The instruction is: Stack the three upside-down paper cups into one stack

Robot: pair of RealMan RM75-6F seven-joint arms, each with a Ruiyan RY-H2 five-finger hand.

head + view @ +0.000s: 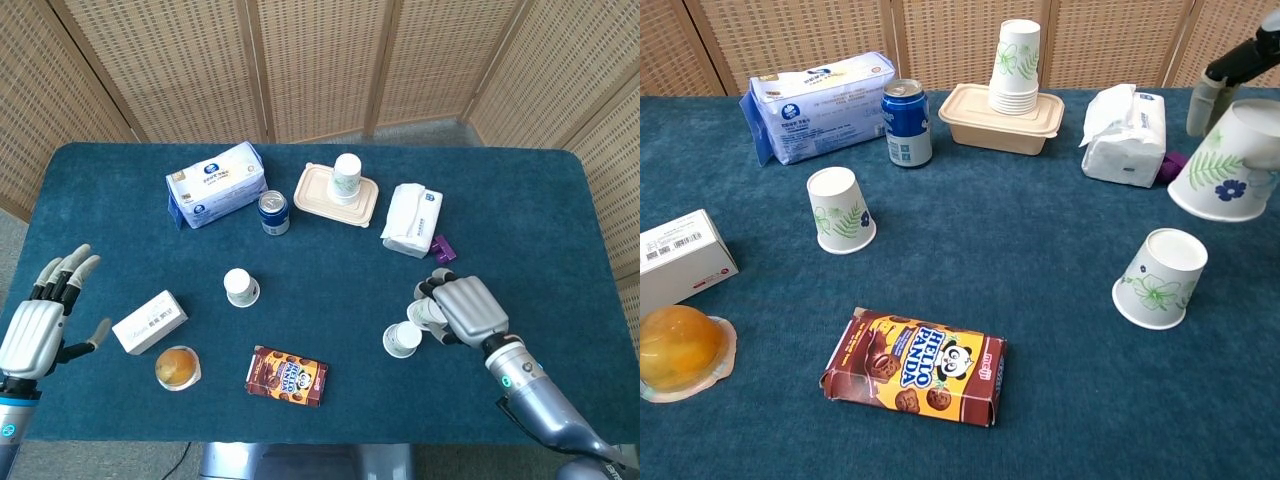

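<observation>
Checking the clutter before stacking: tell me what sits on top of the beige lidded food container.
A stack of upside-down white paper cups with green leaf prints stands on the beige lidded food container. The stack hides part of the lid, and the closed lid hides whatever is inside.

Probably a staged lab: blue-clothed table (520,190) of groceries, fenced by wicker screens (320,60).

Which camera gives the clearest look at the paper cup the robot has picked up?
The chest view. There the lifted paper cup shows its whole side, with leaf and flower print, tilted in the air above the table. In the head view, the right hand covers part of that cup, though much of it shows between the fingers and thumb.
</observation>
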